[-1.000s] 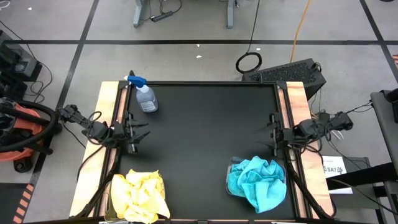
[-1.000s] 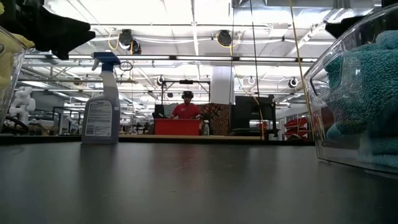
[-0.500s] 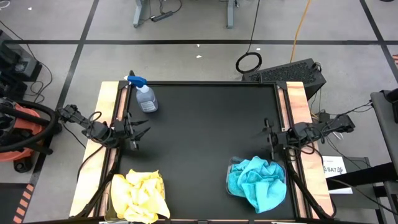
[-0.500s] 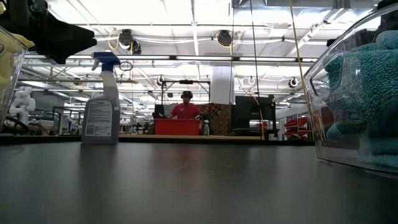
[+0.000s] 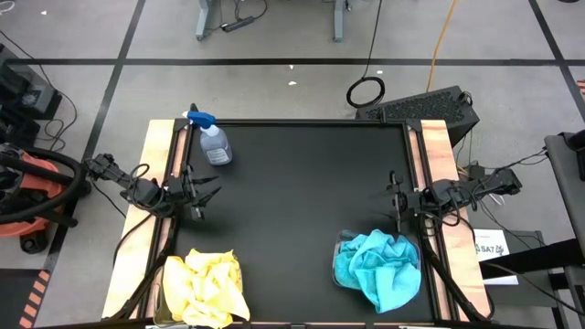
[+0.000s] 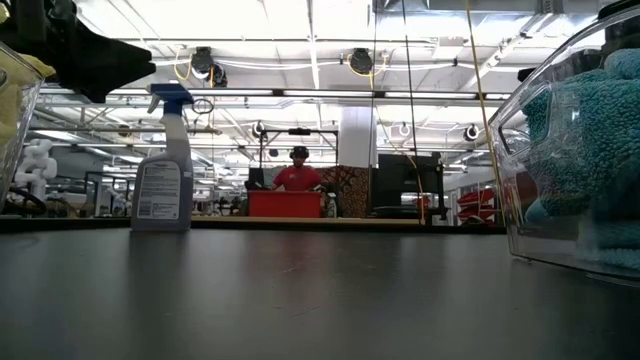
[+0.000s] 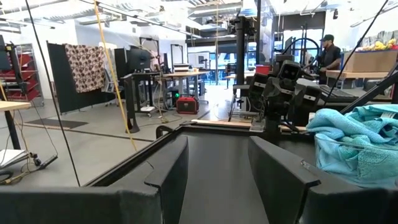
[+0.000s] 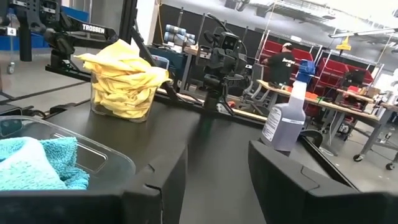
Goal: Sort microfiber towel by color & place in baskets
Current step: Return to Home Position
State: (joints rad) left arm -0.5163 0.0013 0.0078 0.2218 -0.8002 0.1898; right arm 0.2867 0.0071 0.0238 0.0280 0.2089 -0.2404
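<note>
The left pincer [image 5: 203, 194] hung over the left edge of the black counter [image 5: 302, 183]. Its two fingers were apart, with nothing between them. The right pincer [image 5: 395, 197] hung over the right edge, across from it. Its fingers were apart too and held nothing.

The yellow towels [image 5: 206, 285] sat piled in the left basket [image 8: 102, 106] at the front left corner of the counter, poking out over the top. The blue towels [image 5: 377, 265] sat in the right basket [image 6: 512, 190] near the front right corner, heaped above the rim.

A spray bottle [image 5: 215, 146] with a blue top stood upright at the back left corner, well apart from both baskets. Far off in the room, a person [image 6: 300, 176] in a red shirt stood behind a red box.
</note>
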